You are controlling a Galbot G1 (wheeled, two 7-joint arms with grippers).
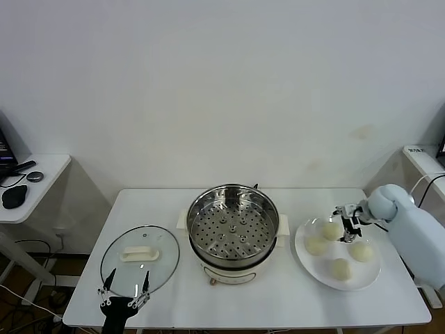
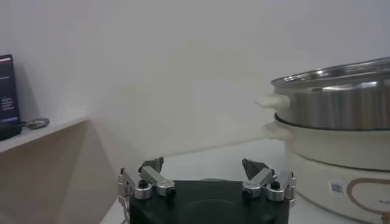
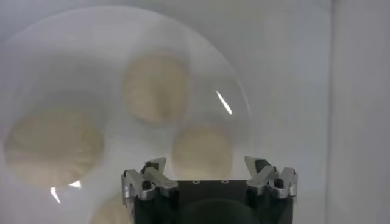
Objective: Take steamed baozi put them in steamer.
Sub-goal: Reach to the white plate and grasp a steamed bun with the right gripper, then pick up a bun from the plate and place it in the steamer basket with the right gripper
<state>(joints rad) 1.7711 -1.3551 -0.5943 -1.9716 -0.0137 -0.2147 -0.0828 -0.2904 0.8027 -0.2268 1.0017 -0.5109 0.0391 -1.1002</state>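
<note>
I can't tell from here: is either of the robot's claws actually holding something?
Nothing is held. The right gripper hangs open above the round cream-white buns on the white round plate; the left gripper waits open by the glass lid.

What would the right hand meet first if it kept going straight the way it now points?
Probably a steamed baozi on the white plate. The open right hand hangs over the plate pointing down at the buns; depth is unclear, so it might land between them.

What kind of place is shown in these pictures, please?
Probably a lab or test room set up as a kitchen: a plain white table holds a steamer, a plate of baozi, and a glass lid.
</note>
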